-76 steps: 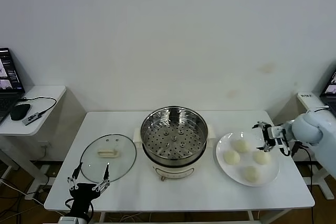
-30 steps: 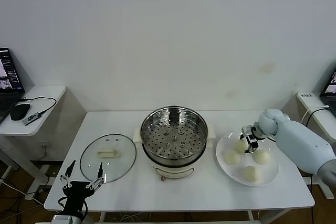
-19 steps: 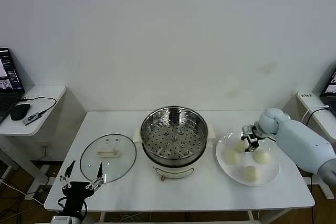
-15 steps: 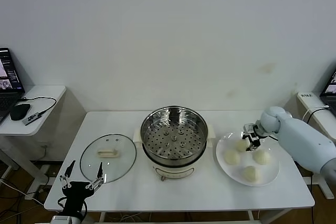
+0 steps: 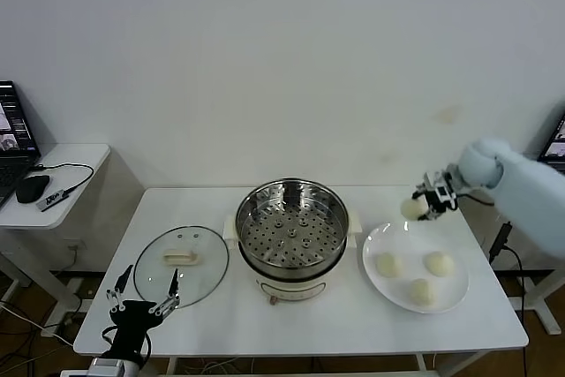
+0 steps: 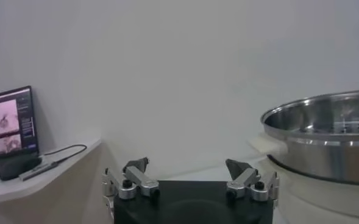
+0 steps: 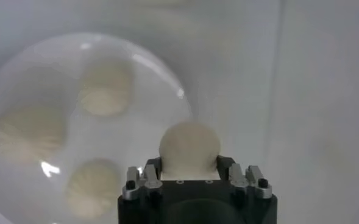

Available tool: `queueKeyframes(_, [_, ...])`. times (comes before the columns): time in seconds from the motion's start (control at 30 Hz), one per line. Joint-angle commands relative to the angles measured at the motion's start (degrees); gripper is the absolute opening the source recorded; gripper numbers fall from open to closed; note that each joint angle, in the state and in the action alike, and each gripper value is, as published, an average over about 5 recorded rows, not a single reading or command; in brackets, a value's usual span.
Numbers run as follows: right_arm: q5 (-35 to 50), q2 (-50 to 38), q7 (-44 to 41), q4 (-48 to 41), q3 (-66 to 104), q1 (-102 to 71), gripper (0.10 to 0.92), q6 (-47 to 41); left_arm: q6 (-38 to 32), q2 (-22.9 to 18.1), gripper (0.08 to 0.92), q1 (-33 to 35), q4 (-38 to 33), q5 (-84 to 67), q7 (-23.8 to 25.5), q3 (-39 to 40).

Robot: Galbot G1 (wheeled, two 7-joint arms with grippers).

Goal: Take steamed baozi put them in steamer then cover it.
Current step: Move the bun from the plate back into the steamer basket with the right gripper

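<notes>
The right claw is closed on one steamed baozi, holding it in the air above the far edge of the white plate, to the right of the steamer. Three more baozi lie on the plate. The left claw hangs with its fingers spread wide and nothing between them, at the worktop's near left edge, just in front of the glass cover, which lies flat left of the steamer. No writing can be read.

Your right tool clamps one baozi above the plate's 12 o'clock edge, three buns remain, your left tool idle at the desk's 7 o'clock.
</notes>
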Motion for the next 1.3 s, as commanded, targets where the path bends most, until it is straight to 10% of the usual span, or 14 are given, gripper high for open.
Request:
queueKeyframes(0.03, [10.6, 0.4, 0.5, 6.9, -12.4, 18.9, 0.568, -1.3, 0.1, 0.4, 0.823, -0.5, -0.1, -0.8, 0.1, 0.2])
queueKeyframes(0.43, [16.6, 17.0, 5.3, 8.8, -19.5, 20.4, 0.568, 2.1, 0.2, 1.6, 0.823, -1.8, 0.2, -2.0, 0.5, -1.0])
queueKeyframes(1.3, [-17.9, 35.6, 11.8, -11.2, -21.8, 7.8, 0.562, 30.0, 0.2, 0.6, 0.823, -1.7, -0.1, -2.6, 0.8, -2.6])
